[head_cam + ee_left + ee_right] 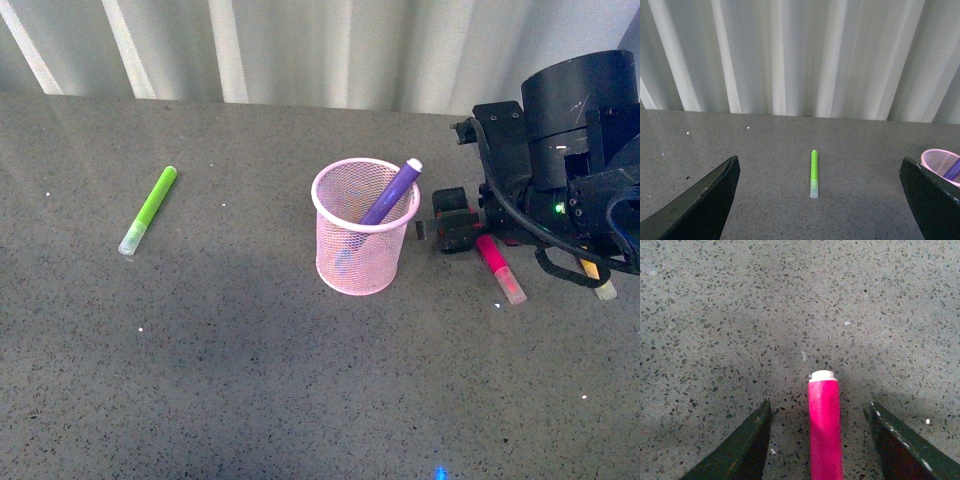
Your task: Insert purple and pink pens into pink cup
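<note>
- Purple pen leans in cup, toward 1 o'clock
- Pink pen lies at cup's 3 o'clock, between right gripper's wide jaws
- Left gripper wide, empty

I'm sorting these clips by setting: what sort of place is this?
Probably a lab test bench: grey speckled tabletop, plain white pleated curtain behind it, and a staged pink mesh cup with a lime green pen lying apart.
</note>
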`<state>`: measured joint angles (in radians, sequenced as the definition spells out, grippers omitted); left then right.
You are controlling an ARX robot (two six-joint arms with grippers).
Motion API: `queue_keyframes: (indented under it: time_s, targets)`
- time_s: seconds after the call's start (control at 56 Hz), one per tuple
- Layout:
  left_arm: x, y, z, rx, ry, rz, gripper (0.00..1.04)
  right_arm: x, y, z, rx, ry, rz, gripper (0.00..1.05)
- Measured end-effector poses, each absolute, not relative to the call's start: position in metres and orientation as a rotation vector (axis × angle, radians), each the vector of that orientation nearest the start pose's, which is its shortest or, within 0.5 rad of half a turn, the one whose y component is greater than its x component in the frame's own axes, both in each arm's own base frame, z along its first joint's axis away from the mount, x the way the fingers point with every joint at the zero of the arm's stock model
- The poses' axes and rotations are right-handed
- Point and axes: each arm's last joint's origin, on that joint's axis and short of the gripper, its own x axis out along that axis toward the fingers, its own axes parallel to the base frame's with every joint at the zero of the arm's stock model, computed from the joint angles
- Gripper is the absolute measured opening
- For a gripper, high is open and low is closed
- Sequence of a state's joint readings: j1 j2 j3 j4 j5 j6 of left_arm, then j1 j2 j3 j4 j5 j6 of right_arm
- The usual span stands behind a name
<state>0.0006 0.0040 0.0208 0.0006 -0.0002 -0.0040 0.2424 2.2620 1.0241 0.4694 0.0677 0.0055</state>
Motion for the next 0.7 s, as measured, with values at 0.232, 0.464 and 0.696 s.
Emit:
queue_keyframes:
  time_s: [0.232,0.464,0.696]
  targets:
    - [0.097,0.000,0.170,-0.004,-0.017,0.001,0.98,0.384,0.086,0.027,-0.076,0.754,0.155,0.20]
    - [0.097,0.000,0.170,-0.004,-0.017,0.001,0.98,0.384,0.079,0.026,-0.051,0.749,0.140,0.11]
    - [0.097,0.000,0.170,-0.004,-0.017,0.001,0.98,0.382,0.070,0.034,-0.020,0.702,0.119,0.11]
